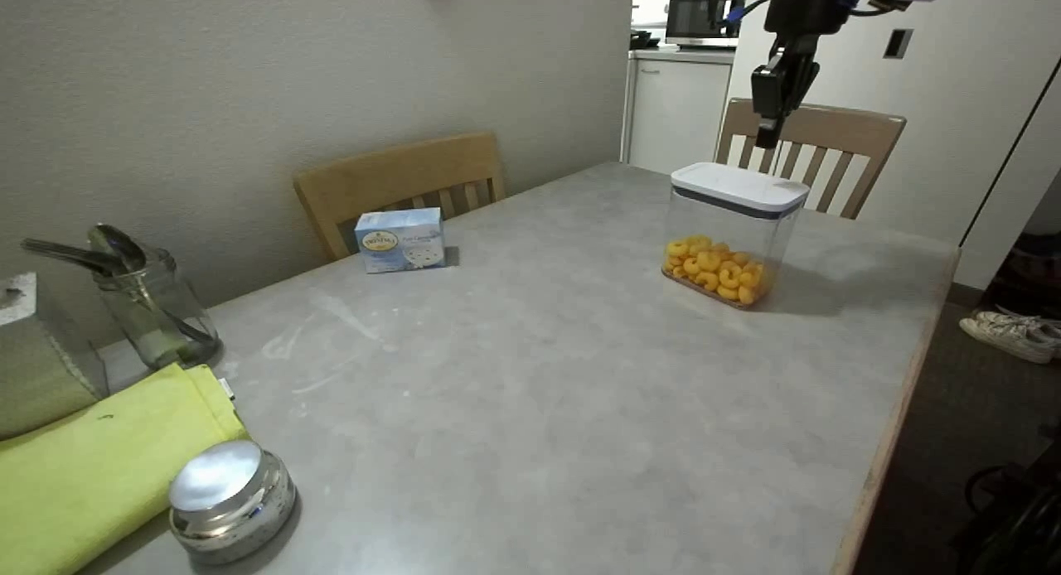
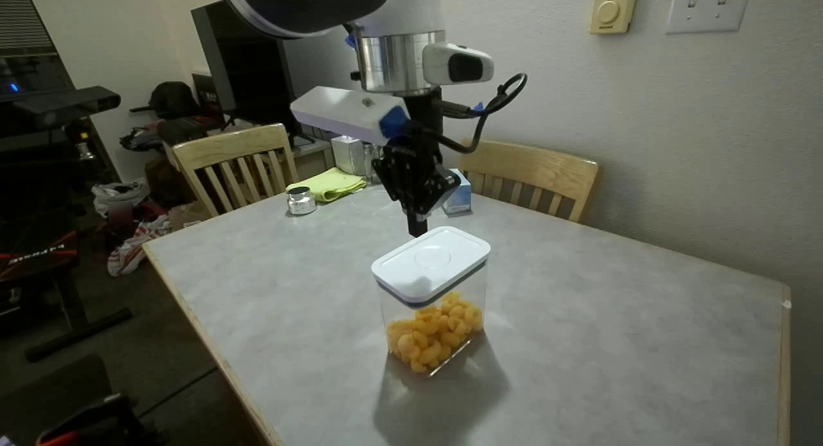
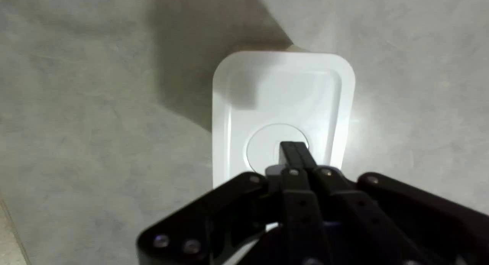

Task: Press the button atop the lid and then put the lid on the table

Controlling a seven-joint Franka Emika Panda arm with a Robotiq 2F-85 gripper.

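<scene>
One job now, probably pressing: with gripper (image 3: 295, 152) squeezed together, next go down and push the button (image 2: 433, 258) below, on the lid (image 1: 738, 186).

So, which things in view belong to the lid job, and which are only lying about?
For the job:
gripper
button
lid
clear container under it
table

Just lying about:
tea box
yellow cloth
shiny jar
glass jar with cutlery
pale box
shoes

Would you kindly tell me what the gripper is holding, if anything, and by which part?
Nothing is held: the gripper is shut and empty, above the white lid.
</scene>
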